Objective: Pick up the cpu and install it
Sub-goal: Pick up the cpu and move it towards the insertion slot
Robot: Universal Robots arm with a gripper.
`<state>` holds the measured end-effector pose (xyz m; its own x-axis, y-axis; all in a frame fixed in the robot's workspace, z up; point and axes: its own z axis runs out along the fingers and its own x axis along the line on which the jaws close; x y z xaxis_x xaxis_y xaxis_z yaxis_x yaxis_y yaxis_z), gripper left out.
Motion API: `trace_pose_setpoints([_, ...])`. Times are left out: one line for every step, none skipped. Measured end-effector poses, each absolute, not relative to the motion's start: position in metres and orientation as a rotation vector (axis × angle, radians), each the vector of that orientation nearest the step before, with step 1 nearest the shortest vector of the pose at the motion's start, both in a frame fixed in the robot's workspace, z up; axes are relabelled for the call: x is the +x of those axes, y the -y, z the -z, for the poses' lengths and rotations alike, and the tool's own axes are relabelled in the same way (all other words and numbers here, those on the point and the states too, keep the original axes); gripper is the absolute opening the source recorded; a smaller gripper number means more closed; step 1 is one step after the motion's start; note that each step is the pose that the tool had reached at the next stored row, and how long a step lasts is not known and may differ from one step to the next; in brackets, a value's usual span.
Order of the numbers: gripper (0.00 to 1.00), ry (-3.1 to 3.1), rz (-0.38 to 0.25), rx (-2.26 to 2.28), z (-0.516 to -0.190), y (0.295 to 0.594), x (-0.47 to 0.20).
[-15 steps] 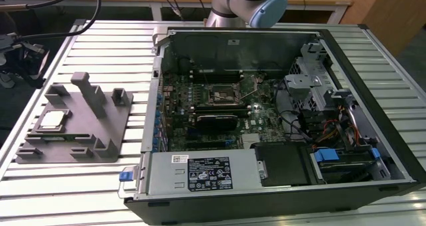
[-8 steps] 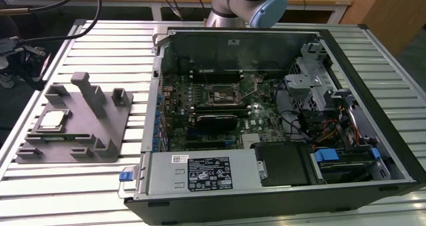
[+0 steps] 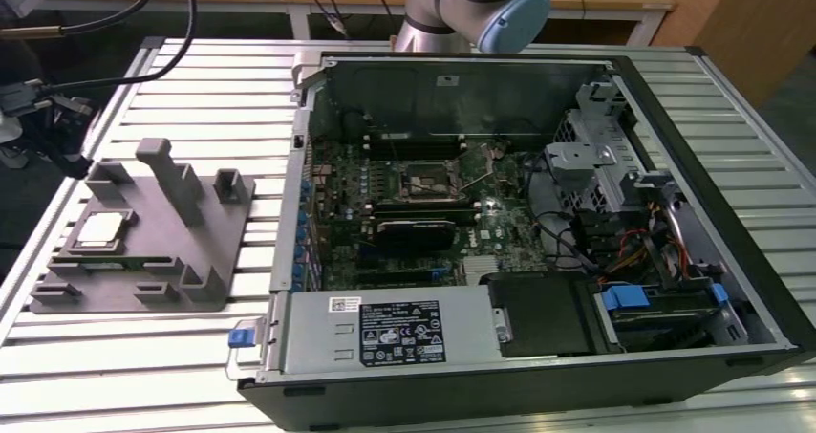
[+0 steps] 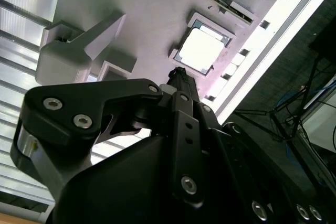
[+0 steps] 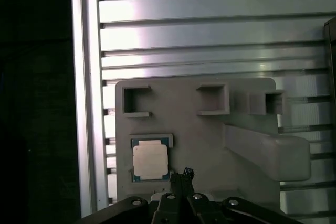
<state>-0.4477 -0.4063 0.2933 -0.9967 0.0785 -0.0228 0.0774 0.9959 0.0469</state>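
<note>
One gripper (image 5: pixel 187 173) hangs over the grey holder (image 5: pixel 210 135), tip near the cpu (image 5: pixel 150 161) lying flat in its recess; it is shut, holding nothing. Best centre squarely over the cpu and come down level. The tip's own shape is hard to make out.

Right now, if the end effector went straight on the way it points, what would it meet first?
The end effector would likely meet the grey fixture beside the cpu; depth is unclear.
</note>
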Motion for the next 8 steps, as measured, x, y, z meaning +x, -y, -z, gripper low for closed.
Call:
trace_pose_setpoints([0.11,-3.114,-0.072,0.122,-0.2921,0.4063,-0.4478])
trace_pose_setpoints([0.11,-3.114,-0.072,0.122,-0.2910,0.4064,-0.4478])
trace_pose_setpoints([0.11,-3.114,-0.072,0.122,-0.2898,0.4065,-0.4479])
trace_pose_setpoints([0.11,-3.114,-0.072,0.122,-0.2888,0.4066,-0.4479])
trace_pose_setpoints([0.11,-3.114,-0.072,0.122,-0.2877,0.4067,-0.4479])
trace_pose_setpoints([0.11,-3.114,-0.072,0.122,-0.2867,0.4067,-0.4480])
trace_pose_setpoints([0.11,-3.114,-0.072,0.122,-0.2857,0.4068,-0.4480])
trace_pose_setpoints([0.11,-3.114,-0.072,0.122,-0.2846,0.4068,-0.4480])
